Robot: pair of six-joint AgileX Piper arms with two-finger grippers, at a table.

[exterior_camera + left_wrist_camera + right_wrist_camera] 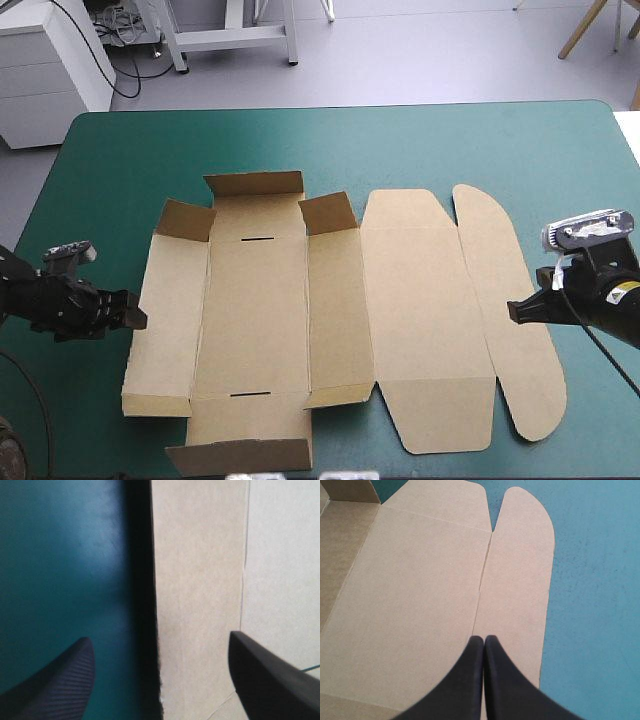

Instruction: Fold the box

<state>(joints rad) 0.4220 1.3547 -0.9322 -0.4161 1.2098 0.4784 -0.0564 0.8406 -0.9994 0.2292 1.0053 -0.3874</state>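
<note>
You see a table with a teal-green cover (400, 140), and the brown box (255, 320) lies opened out across its middle, reaching from left of centre to well toward the right edge. At the far left, the left gripper (135, 318) sits low at the box's outer left edge, pointing toward it. Its black fingers (60, 680) stand wide apart: in the left wrist view one is over the bare cover and the other over the board, with the edge of the left wall (200, 580) running between them. You cannot tell whether either finger touches the board. Moving right, the tray part of the box has its side walls and corner tabs tilted slightly up around a flat base with two short slots. Next comes the lid (425, 320), lying flat, and beyond it a long rounded flap (510, 300), also flat. At the far right, the right gripper (515, 310) points at that flap's outer edge. Its fingers are pressed together into one point, holding nothing, and in the right wrist view that point (484, 639) hangs over the flap, just beside its crease with the lid.
</note>
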